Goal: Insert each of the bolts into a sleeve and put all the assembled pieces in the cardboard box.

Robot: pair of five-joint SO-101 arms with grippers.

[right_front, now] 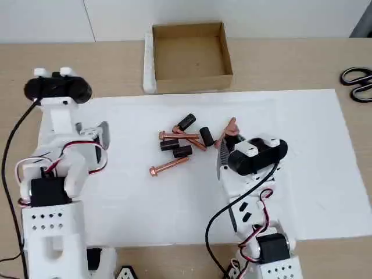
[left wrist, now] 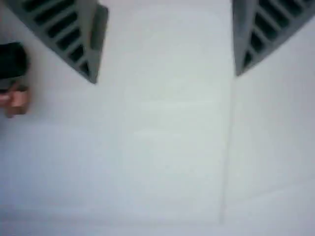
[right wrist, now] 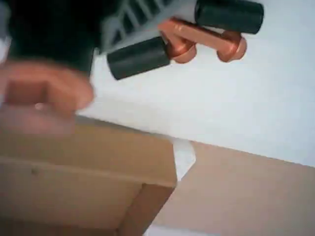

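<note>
- Tabletop (right_front: 302, 64) of pale wood carries everything, and most of it lies under a white sheet (right_front: 302, 174).
- Cardboard box (right_front: 192, 84) stands at the far edge of the sheet. Its floor is bare, so no assembled piece has been delivered yet.
- My left gripper (left wrist: 165, 71) hangs wide open over plain sheet, well apart from the parts and holding nothing.
- My right gripper (right_front: 225, 144) sits at the near-right edge of the pile. As far as I can judge it is closed on a black sleeve holding one bolt (right_front: 231, 127), whose head points up and away toward the box; the right wrist view shows a copper shape very close and blurred, which fits that.
- Scissors (right_front: 357, 84) lie off the sheet at the far right, apart from the work.
- Bolts (right_front: 177, 136) lie loose in the middle of the sheet, one of them (right_front: 168, 167) a little nearer to me than the rest.
- Sleeves (right_front: 186, 122), short and black, lie scattered among them, some touching bolts, and I see four.
- None of the loose bolts looks seated in a sleeve, so I judge only the insertion of the piece in my right gripper done: every other insertion and every trip to the box is left.
</note>
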